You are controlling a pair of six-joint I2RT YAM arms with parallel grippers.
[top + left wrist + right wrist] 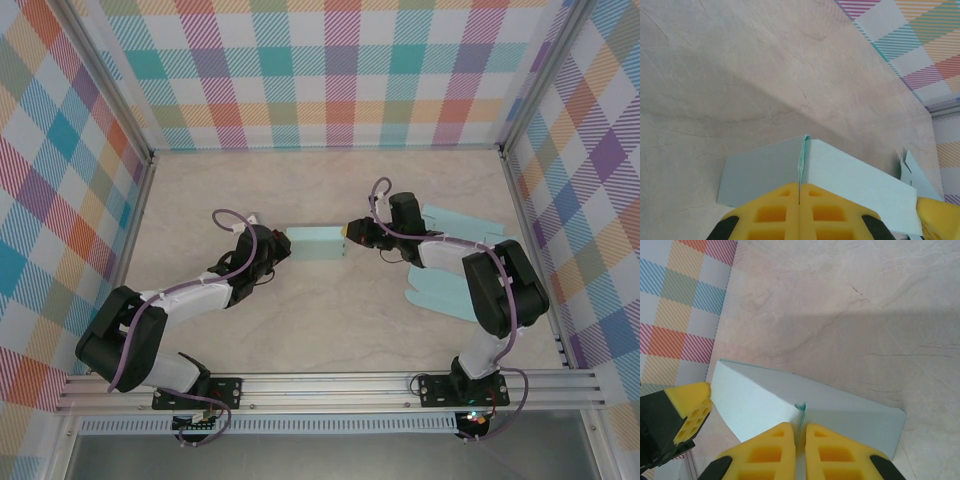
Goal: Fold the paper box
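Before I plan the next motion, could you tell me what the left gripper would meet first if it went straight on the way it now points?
The light blue paper box: the left gripper is shut on its raised edge. Beyond the box, probably the right gripper at the far end.

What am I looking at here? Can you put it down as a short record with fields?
Item: box, pale blue paper, lying on the table
Left pincer: shut on a thin paper edge at the box's left end
Right pincer: shut on a thin paper edge at the box's right end
Nearby: flat blue sheets on the table's right side
Surround: checked walls
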